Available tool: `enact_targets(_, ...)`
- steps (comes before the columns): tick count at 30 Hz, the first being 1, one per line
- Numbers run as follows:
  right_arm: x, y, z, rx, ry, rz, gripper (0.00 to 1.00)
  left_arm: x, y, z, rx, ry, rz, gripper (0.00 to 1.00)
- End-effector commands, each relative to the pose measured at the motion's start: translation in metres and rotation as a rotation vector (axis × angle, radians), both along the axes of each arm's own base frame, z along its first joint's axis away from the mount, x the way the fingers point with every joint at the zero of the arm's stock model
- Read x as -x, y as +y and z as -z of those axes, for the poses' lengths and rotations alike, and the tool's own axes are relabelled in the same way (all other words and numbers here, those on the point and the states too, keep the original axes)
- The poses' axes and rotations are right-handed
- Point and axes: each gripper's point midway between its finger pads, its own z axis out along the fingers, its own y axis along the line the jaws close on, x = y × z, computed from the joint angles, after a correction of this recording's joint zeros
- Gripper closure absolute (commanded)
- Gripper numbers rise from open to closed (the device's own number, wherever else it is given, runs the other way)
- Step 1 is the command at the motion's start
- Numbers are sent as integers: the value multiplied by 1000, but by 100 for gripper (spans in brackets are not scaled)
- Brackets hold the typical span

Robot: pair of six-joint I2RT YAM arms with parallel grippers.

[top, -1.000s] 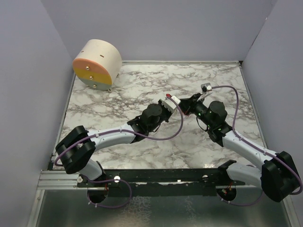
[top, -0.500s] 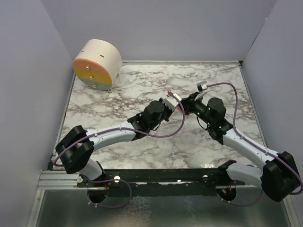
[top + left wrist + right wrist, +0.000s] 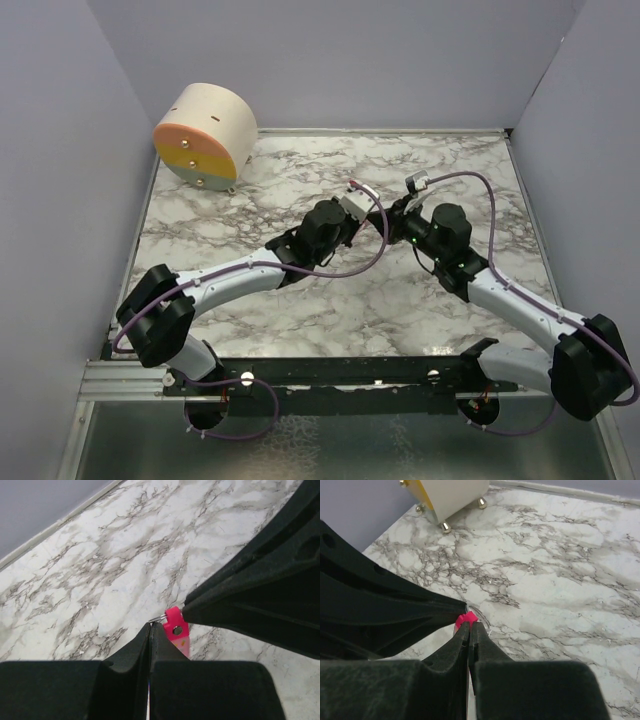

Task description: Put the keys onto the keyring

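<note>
Both grippers meet tip to tip above the middle of the marble table [image 3: 300,190]. In the left wrist view my left gripper [image 3: 150,626] is shut, and the thin metal keyring [image 3: 159,617] pokes out of its tip. The ring touches the head of the pink key [image 3: 176,630]. The right gripper's black finger [image 3: 250,595] holds that key from the right. In the right wrist view my right gripper [image 3: 469,625] is shut on the pink key [image 3: 464,618], with the left gripper's fingers [image 3: 395,615] pressing in from the left. From above, the left gripper [image 3: 374,222] and right gripper [image 3: 392,222] hide both things.
A round cream drum with an orange, yellow and teal face [image 3: 205,135] stands on small gold feet at the back left corner; the right wrist view also shows the drum [image 3: 452,495]. Purple walls enclose the table on three sides.
Both wrists have shifted a little toward the far side and tilted, staying tip to tip. Both grippers stay shut on what they hold.
</note>
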Motion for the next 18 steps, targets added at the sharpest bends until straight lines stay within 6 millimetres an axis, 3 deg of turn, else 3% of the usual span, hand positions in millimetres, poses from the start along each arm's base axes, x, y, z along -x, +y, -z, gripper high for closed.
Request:
enact_targets(1, 11, 15, 10, 40, 34, -89, 99, -6, -9, -26, 65, -20, 11, 100)
enact_targets(13, 9, 18, 15, 41, 45, -80, 99, -4, -12, -19, 67, 1, 32, 100)
enact_targets(18, 8, 17, 17, 44, 50, -68, 99, -7, -5, -17, 63, 1, -6, 100)
